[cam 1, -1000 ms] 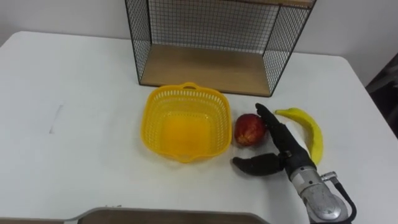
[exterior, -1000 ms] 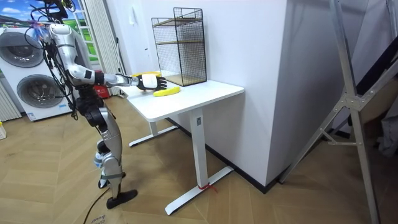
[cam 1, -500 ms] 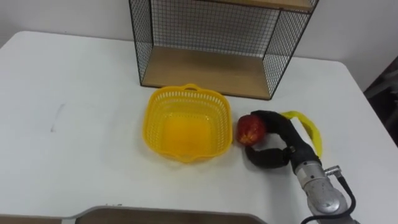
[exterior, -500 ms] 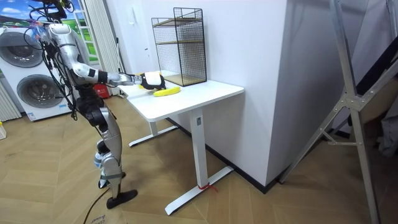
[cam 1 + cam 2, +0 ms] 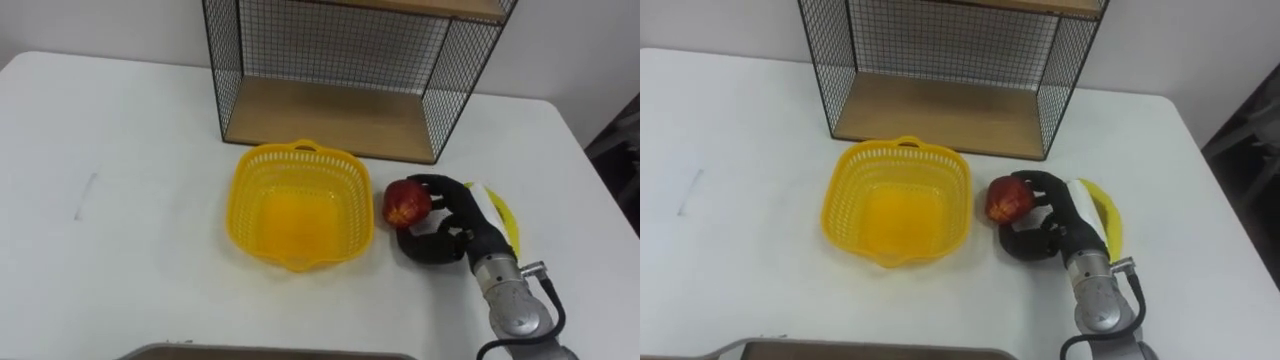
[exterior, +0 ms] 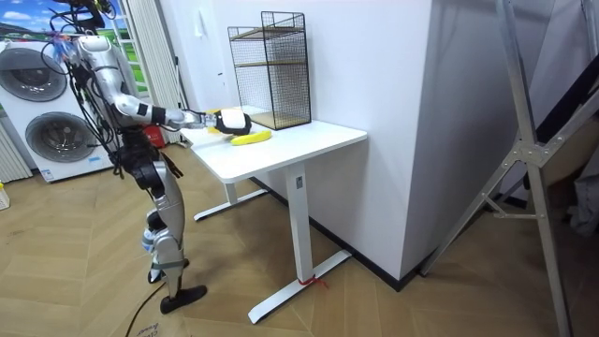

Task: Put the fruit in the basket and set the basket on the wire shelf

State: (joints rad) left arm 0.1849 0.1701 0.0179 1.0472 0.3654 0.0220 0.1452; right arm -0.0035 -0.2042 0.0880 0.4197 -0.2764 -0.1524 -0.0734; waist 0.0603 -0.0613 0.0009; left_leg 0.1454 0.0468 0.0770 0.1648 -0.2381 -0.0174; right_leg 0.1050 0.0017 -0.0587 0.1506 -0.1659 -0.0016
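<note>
Gripping red apple (image 5: 405,203) in curled fingers, right hand (image 5: 456,232), empty yellow basket (image 5: 244,192) just beside, banana (image 5: 508,220) behind.

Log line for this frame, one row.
phase: grasping apple | right hand: curled round apple, right of basket | basket: empty, on table | banana: on table, beyond hand
</note>
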